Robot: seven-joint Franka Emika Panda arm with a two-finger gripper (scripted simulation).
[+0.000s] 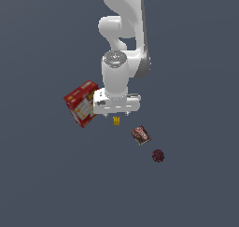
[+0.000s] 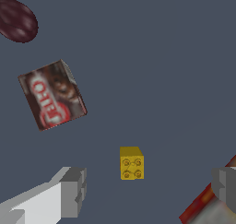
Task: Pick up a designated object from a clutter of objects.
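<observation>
We see the gripper [image 2: 147, 191] spread wide and holding nothing, its 2 grey fingers [image 2: 73, 191] apart on either side of the tiny yellow block [image 2: 132, 163], which lies on the dark grey floor [image 1: 46, 184] with 4 round studs showing on one face. In the exterior view, that yellow block sits just below the white hand, beside the red-and-yellow box [image 1: 82, 103] on that view's left. The dark-brown packet [image 1: 140, 135] lies near it toward that view's right, and the maroon ball [image 1: 158, 155] rests further out beyond the packet.
</observation>
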